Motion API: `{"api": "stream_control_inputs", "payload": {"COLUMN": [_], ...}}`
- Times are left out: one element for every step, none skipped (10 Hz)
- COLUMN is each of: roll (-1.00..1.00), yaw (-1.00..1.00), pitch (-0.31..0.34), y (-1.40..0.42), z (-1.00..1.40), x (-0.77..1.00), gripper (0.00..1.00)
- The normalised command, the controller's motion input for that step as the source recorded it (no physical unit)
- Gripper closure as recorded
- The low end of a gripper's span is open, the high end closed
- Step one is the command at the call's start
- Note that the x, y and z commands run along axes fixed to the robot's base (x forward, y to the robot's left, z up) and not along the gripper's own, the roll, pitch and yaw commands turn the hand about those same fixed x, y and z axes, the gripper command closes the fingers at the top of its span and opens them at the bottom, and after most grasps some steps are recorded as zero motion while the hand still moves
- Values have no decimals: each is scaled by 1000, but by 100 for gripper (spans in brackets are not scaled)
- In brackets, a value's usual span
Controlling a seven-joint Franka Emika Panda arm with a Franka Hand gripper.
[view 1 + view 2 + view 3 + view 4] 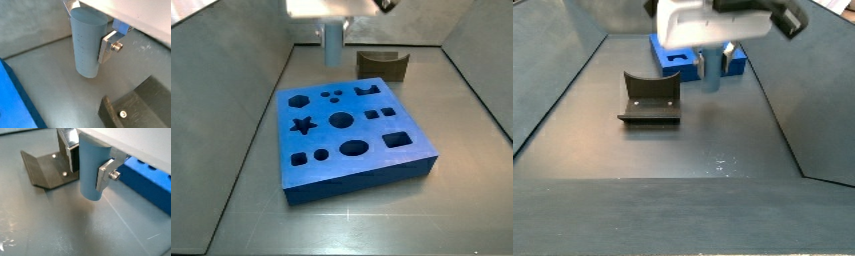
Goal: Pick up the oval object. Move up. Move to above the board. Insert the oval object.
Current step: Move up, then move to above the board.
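One oval object (87,45) pinched upright in hand (90,39); one board (352,133), one fixture (649,97).

Floor (673,150): dark grey, smooth, matte; faint pale scuffs and specks near the middle.
Side walls (238,45): grey panels sloping up and outward from the floor on both flanks.
Fixture (649,98): dark L-shaped bracket standing on the floor.
Light: soft, even; dull sheen on the floor.

The end effector (88,31) grips the upright oval object (87,45) above grey floor, the fixture (137,107) nearby.
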Motion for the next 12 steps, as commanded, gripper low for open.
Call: {"api": "stream_control_inputs", "payload": {"roll": [-39, -128, -134, -144, -162, -175, -190, -194, -195, -186, -177, -175], "yaw": [21, -441, -409, -338, -198, -129, -80, -65, -49, -44, -42, -42], "pitch": [39, -211, -189, -157, -102, -63, -28, -15, 8, 25, 45, 51], "y": [-13, 214, 215, 205, 182, 178, 166, 160, 149, 140, 130, 125], "z": [178, 1000, 1000, 1000, 1000, 1000, 1000, 1000, 1000, 1000, 1000, 1000], "x": [-18, -15, -22, -30, -31, -32, -32, -31, -26, -20, -12, -10], "gripper": [100, 100, 100, 100, 100, 100, 100, 100, 100, 100, 100, 100]}}
